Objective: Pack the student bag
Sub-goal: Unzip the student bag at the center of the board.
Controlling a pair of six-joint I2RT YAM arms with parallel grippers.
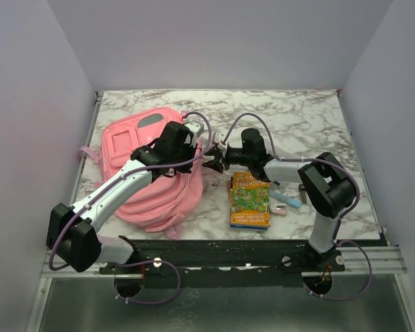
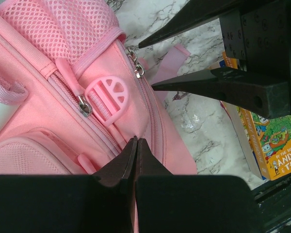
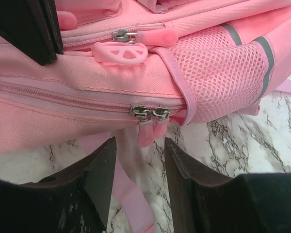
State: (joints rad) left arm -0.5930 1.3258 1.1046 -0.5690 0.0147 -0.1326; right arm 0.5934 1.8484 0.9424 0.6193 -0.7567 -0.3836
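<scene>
The white marbled bench (image 1: pixel 297 117) was found bearing the large soft pink fabric student bag (image 1: pixel 128 142) left of centre, a yellow-green paperback book (image 1: pixel 250 200) just beside it. The left claw (image 2: pixel 136 145) was closed together at the bag's side; the right claw (image 3: pixel 139 141) was held apart before paired pink zip pulls (image 3: pixel 148 130).

Marble gap (image 1: pixel 216 204) between student bag (image 1: pixel 128 142) and books (image 1: pixel 250 200)
</scene>
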